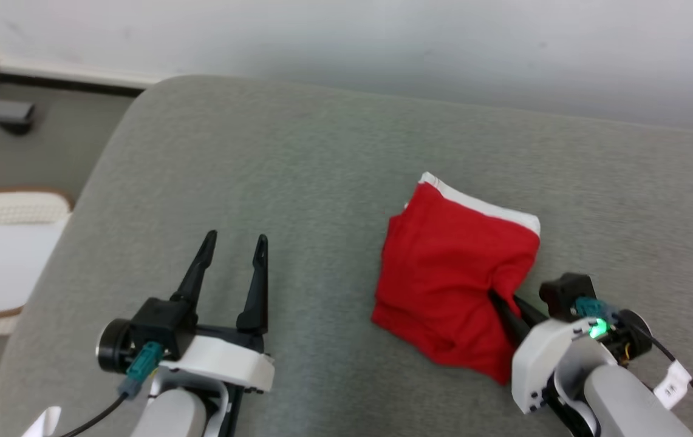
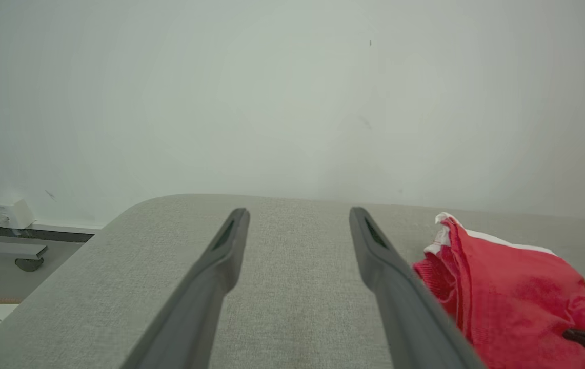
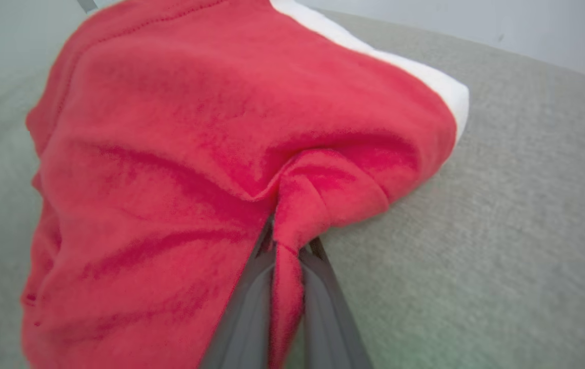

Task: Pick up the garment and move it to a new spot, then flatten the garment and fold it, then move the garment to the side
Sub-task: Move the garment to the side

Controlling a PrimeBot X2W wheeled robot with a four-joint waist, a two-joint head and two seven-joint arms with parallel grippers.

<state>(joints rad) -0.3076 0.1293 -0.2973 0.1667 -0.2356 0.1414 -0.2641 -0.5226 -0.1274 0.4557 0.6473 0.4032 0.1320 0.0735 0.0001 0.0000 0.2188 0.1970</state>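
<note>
— Where is the garment?
— The red garment (image 1: 449, 285) lies bunched on the grey cushion (image 1: 297, 158), right of centre, with its white band (image 1: 486, 209) along the far edge.
— And the right gripper (image 3: 288, 241)?
— Pinched narrow on a fold at the garment's near right corner.
— The left gripper (image 1: 234, 240)?
— Spread wide over bare cushion, left of the garment and apart from it.

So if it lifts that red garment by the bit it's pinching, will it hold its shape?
Probably not. The red garment bunches into soft creases where the right gripper pinches it, so it would likely droop and unfold. It looks thin and light. On the woven grey cushion it would probably drag and wrinkle rather than slide cleanly.
</note>
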